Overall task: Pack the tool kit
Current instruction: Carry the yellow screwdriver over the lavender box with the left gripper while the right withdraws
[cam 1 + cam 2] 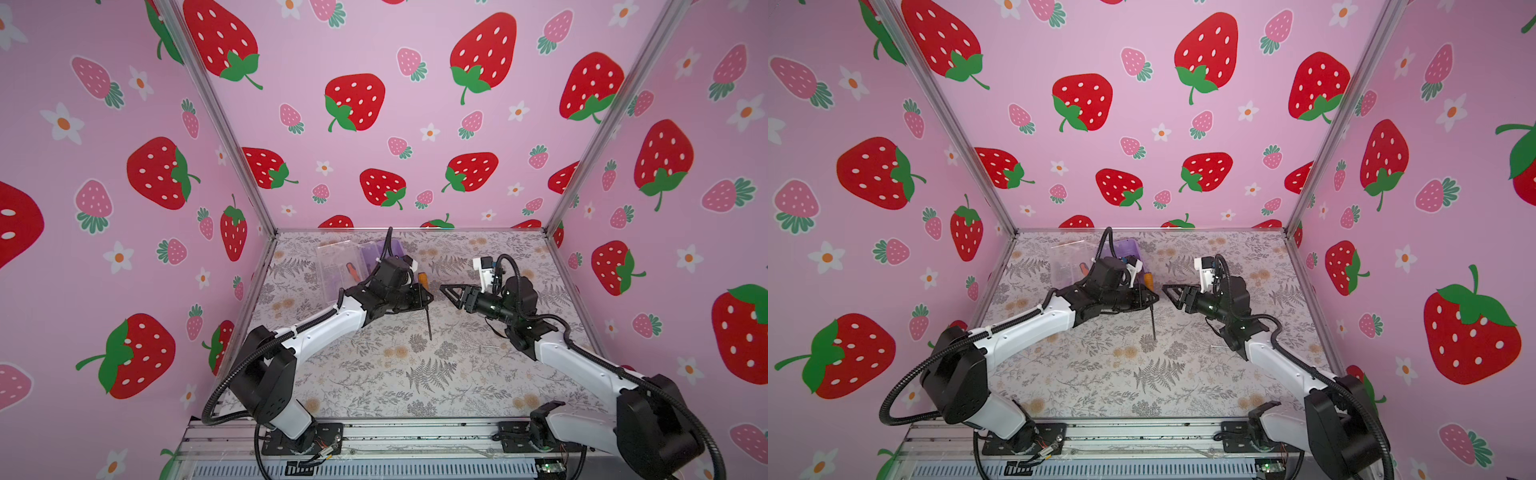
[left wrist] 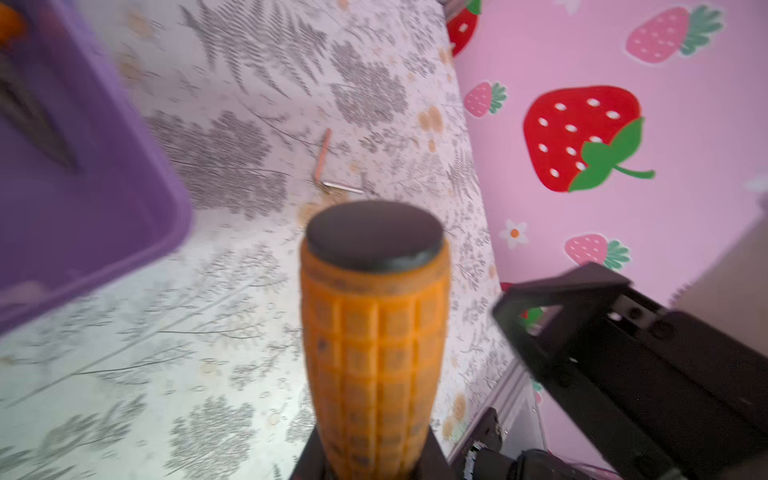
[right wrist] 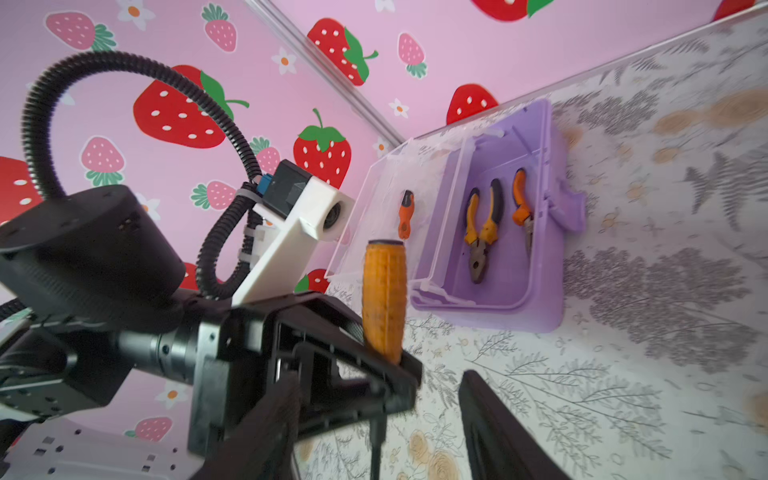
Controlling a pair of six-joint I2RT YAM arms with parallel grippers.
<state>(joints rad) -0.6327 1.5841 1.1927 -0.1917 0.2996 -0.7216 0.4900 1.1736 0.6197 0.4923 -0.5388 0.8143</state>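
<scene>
**Tool kit** [image 1: 376, 252]: lilac case, open, on the far side of the table [image 1: 374, 374], left of centre in both top views. Its clear lid [image 1: 334, 257] is folded out to the left. The left arm crosses in front and hides much of the case. In the left wrist view only one blurred corner shows.

**Contents**, seen from the right wrist view: large pliers [image 3: 482, 232] and slim pliers [image 3: 521, 208], both orange-handled, lie in the base. A short orange-and-black tool [image 3: 406, 216] shows at the lid; whether it lies on or under it cannot be told.

**Screwdriver** [image 1: 423, 277]: ribbed orange handle with a black cap, upright, just right of the case. Its dark shaft points down at the table; whether the tip touches cannot be told.

**Left gripper** [image 1: 426, 296]: pinching the screwdriver just below the handle; the contact itself is hidden.

**Right gripper** [image 1: 446, 293]: just right of the left gripper, apart from it. Its fingers are spread with nothing between them; in its wrist view they are blurred and cut off.

**Hex key** [image 2: 332, 166]: small, L-shaped, on the table, beside the right arm in the top views.
</scene>
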